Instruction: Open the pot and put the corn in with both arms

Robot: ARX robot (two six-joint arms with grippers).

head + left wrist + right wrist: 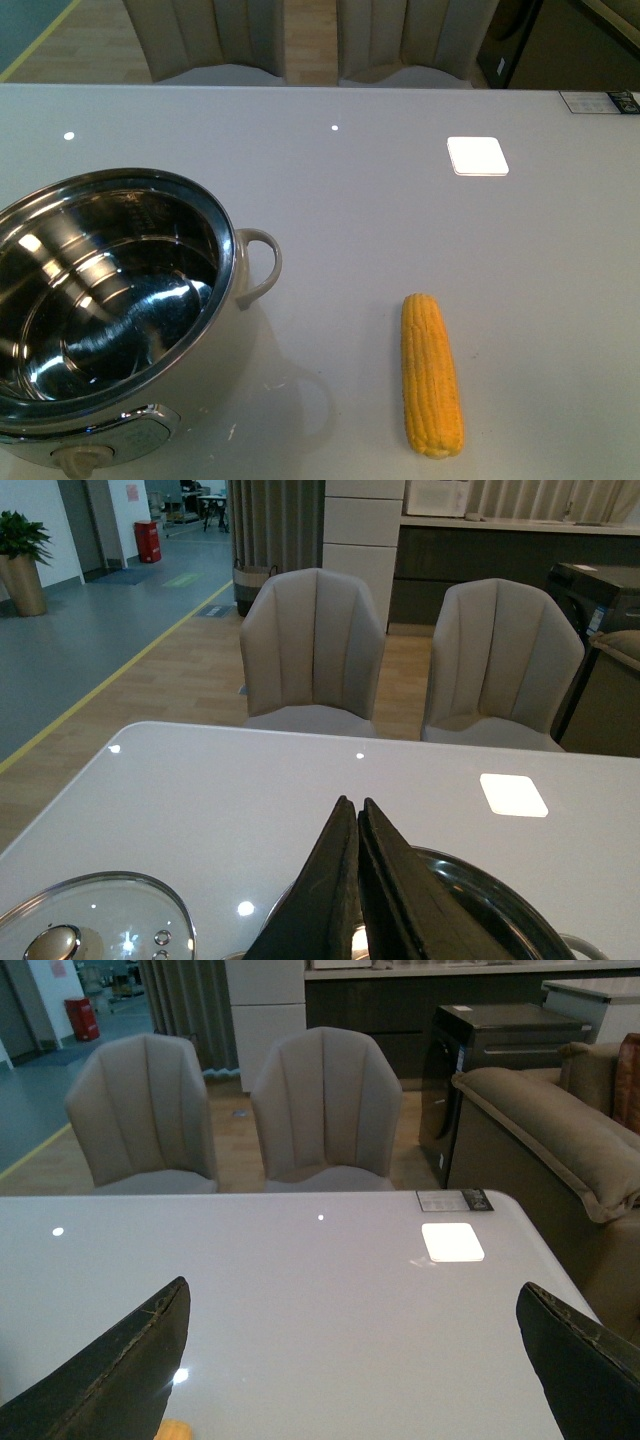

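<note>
The pot (110, 320) stands open at the table's front left, its steel interior empty, its beige looped handle (262, 262) toward the corn. The corn (431, 373) lies on the table at front right, tip pointing away. Neither arm shows in the front view. My left gripper (353, 802) is shut and empty, above the pot's rim (500, 895). The glass lid (95, 925) with its silver knob (55, 942) lies flat on the table beside the pot in the left wrist view. My right gripper (355, 1295) is open and empty; a yellow bit of the corn (172, 1430) shows by one finger.
The grey table (380, 190) has a bright white light patch (477, 155) at back right and a small card (600, 101) at the far right edge. Two beige chairs (300, 40) stand behind the table. A sofa (560, 1150) is at the right.
</note>
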